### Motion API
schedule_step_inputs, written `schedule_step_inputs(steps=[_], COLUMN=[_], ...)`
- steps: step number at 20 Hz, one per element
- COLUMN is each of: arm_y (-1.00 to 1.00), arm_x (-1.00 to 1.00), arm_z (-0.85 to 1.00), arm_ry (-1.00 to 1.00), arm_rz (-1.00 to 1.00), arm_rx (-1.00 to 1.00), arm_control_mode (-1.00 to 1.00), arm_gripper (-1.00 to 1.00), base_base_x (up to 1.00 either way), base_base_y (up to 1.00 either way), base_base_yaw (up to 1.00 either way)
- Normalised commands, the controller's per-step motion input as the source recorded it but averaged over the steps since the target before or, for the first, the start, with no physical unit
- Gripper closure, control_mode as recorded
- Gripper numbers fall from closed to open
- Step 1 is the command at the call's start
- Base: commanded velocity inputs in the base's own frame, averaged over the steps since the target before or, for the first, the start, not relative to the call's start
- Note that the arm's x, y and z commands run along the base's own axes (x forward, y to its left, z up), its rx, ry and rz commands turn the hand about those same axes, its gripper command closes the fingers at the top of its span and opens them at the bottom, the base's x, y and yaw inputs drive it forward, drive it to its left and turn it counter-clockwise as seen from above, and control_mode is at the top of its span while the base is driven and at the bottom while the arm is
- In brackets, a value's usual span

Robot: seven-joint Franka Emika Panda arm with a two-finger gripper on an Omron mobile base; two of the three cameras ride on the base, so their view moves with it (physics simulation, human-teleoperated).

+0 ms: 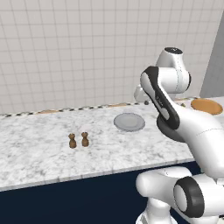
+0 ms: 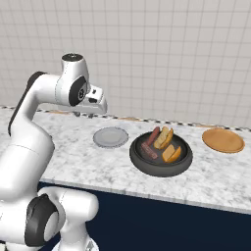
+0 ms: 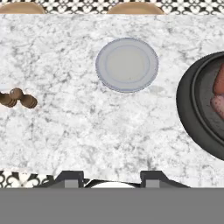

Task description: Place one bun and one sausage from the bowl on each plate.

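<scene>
The dark bowl (image 2: 145, 164) sits on the marble counter and holds two buns (image 2: 164, 138) (image 2: 171, 154) and two sausages (image 2: 153, 135) (image 2: 148, 151). In the hand view the bowl (image 3: 187, 105) is cut off at the right edge, with the sausages' ends (image 3: 218, 83) showing. The light grey plate (image 2: 111, 137) (image 3: 127, 64) (image 1: 129, 122) lies bare just left of the bowl. The orange-brown plate (image 2: 223, 140) (image 1: 206, 106) lies bare to the bowl's right. My gripper (image 2: 84, 114) (image 3: 111, 178) hangs high above the counter, left of the grey plate and pointing down. It is open with nothing between the fingers.
Two small brown shakers (image 1: 72, 141) (image 3: 17, 98) stand on the counter well left of the grey plate. A tiled wall runs along the back of the counter (image 2: 73, 162). The counter's front edge (image 1: 87, 175) is close to my base.
</scene>
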Motion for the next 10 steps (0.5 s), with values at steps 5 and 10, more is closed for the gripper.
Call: schedule_step_inputs(steps=[5, 10], arm_y=[-0.65, -1.00], arm_x=[-0.03, 0.04], arm_z=[-0.01, -0.01], arm_ry=[0.03, 0.11], arm_rz=[0.00, -0.06], arm_rx=[0.00, 0.00], arm_control_mode=[-1.00, -1.00], arm_gripper=[-1.00, -1.00], base_base_x=[0.00, 0.00], base_base_y=[0.00, 0.00], base_base_yaw=[0.00, 0.00])
